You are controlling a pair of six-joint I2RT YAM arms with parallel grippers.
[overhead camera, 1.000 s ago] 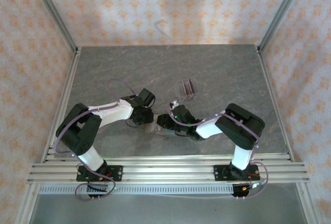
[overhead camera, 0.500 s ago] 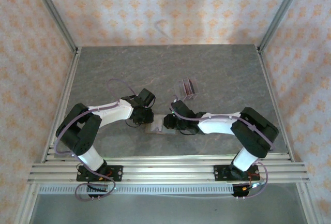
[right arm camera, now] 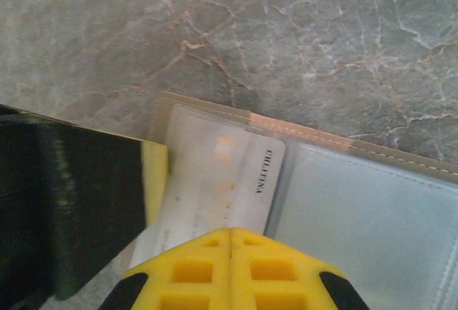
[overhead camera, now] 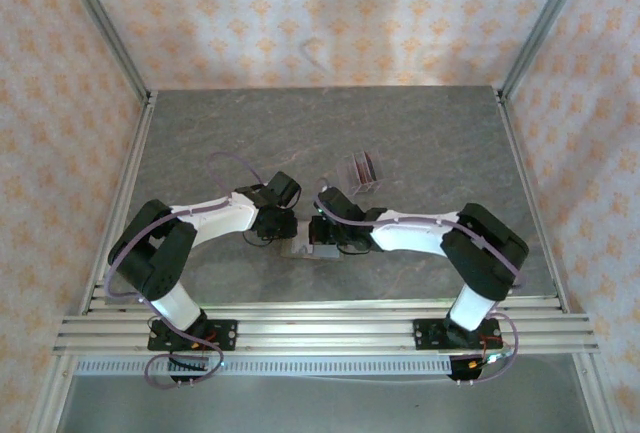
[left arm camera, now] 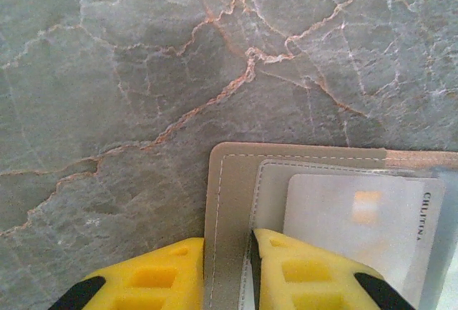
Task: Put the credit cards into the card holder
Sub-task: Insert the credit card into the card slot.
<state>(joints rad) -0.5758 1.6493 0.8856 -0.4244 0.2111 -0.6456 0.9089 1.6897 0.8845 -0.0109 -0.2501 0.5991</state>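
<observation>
Because the credit card (right arm camera: 215,174) looks thin, stiff and slick, the closed right hand (right arm camera: 230,235) pushes its edge; the part-open left hand (left arm camera: 227,242) pins the card holder (left arm camera: 229,181) in the counter's (left arm camera: 143,74) near middle.

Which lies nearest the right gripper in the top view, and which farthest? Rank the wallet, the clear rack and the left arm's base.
1. Wallet: directly at the right gripper, in the near middle.
2. Clear rack: farther back and slightly to the right.
3. Left arm's base: at the near edge, well off to the left.
</observation>
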